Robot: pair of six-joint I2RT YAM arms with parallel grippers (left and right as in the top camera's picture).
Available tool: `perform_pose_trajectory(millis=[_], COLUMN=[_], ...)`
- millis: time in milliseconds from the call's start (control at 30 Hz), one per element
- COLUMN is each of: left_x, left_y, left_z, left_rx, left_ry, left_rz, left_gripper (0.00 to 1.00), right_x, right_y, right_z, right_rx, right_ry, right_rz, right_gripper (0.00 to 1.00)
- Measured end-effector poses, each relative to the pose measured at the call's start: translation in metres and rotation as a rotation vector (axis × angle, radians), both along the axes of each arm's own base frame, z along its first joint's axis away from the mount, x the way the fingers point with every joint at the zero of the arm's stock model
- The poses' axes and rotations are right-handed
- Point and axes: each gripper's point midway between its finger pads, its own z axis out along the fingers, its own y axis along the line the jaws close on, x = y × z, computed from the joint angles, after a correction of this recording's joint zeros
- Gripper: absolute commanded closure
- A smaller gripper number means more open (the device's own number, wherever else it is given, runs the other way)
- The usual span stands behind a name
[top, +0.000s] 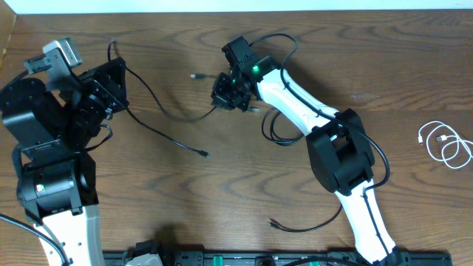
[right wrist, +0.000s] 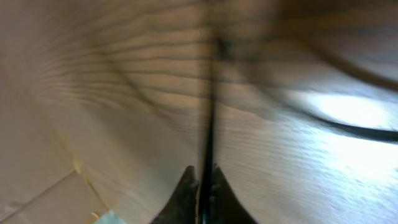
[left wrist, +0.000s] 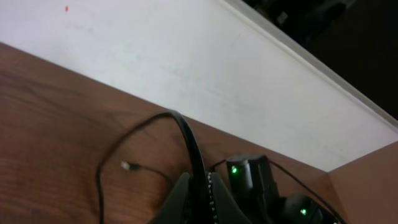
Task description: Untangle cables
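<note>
Brown wood grain runs across the surface (top: 170, 37), and at its left side your left hand (top: 118, 87) is clenched on a thin black cord (top: 181, 118). The left wrist view shows its dark tapered fingers (left wrist: 180, 196) pinched together, with the cord rising from between them in a smooth arch. From that hand the cord sags across the wood in a shallow curve to your right hand (top: 225, 92), and a second strand trails down to a small plug end (top: 204, 153) lying flat. A pale-tipped plug (top: 196, 75) lies just left of the right hand. The right wrist view is blurred, yet you can see its fingers (right wrist: 185, 193) closed tight on a thin dark line of cord. Beside the glossy white right arm (top: 295, 103), a black loop (top: 275, 133) of cord curls on the wood, and a curved black cord (top: 303, 225) bends near the front edge. Well apart at the far right, a white cord (top: 447, 144) lies in loose oval coils.
</note>
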Motion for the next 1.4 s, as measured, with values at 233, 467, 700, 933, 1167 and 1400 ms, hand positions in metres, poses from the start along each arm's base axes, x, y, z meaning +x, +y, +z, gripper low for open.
perform_pose_trajectory(millis=[233,467,700,933,1167,1400], left_x=[0.003,0.02,0.042,0.055,0.059,0.065], left_y=[0.001,-0.028,-0.114,-0.152,-0.151,-0.142], left_z=[-0.041,-0.131,-0.158,-0.138,-0.134,-0.137], left_rx=[-0.031,-0.075,0.001,-0.025,-0.184,-0.424], left_ry=[0.171,0.496,0.502,0.39,0.461,0.584], left_rz=[-0.005,-0.117,-0.363,-0.423,-0.322,-0.109], left_gripper=[0.93,0.93,0.93,0.93,0.93,0.93], right_x=[-0.01,-0.006,-0.075,-0.106,-0.111,-0.099], right_y=[-0.007,-0.052,-0.088,-0.056,-0.035,-0.018], right_z=[-0.001,0.081,0.172,0.149,0.161,0.178], right_rx=[-0.008,-0.098,-0.122,-0.062,0.04,0.12], right_ry=[-0.098,-0.362,-0.492,-0.438,-0.493,-0.536], right_rz=[0.212,0.361,0.602,0.748,0.782,0.714], right_gripper=[0.99,0.99,0.99,0.95,0.89,0.89])
